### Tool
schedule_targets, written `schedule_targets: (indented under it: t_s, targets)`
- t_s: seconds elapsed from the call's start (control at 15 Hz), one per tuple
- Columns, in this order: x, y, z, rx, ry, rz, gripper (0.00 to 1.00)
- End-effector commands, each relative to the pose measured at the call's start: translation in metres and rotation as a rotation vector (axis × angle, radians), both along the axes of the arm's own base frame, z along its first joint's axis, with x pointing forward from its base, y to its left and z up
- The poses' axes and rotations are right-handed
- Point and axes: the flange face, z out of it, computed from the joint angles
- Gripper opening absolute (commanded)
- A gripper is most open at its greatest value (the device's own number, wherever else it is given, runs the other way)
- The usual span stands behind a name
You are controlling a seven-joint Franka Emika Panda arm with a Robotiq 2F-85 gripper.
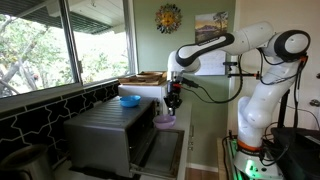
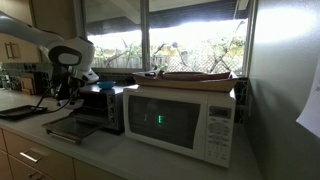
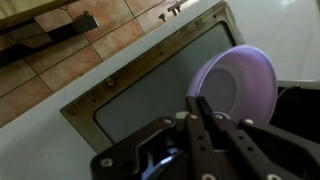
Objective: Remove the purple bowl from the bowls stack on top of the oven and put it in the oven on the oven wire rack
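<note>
My gripper (image 3: 203, 110) nearest, fingers pinching rim of purple bowl (image 3: 245, 82). Bowl round, no long axis; tilted, hollow toward wrist camera. Held over open oven door (image 3: 150, 95), outside oven (image 1: 100, 135). Farther back, blue bowl (image 1: 129, 100) sits on oven top.

There's a muted purple bowl (image 3: 240, 85), bright blue bowl (image 1: 129, 100), dark grey oven (image 1: 100, 135).

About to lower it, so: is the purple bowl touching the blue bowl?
Apart. In an exterior view the purple bowl hangs under the gripper in front of the oven; the blue bowl sits on top.
</note>
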Motion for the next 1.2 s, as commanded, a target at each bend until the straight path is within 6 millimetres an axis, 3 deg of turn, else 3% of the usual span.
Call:
schedule_targets:
  t_s: [0.0,0.33,0.73,1.13]
  targets:
    - [-0.002,0.006,-0.008,0.003,-0.013,-0.106,0.01]
    - [0.003,0.005,-0.005,-0.01,-0.009,-0.078,0.04]
    - [0.025,0.011,-0.011,-0.023,-0.017,-0.375,0.01]
    - [0.036,0.017,-0.018,-0.015,-0.043,-0.538,0.01]
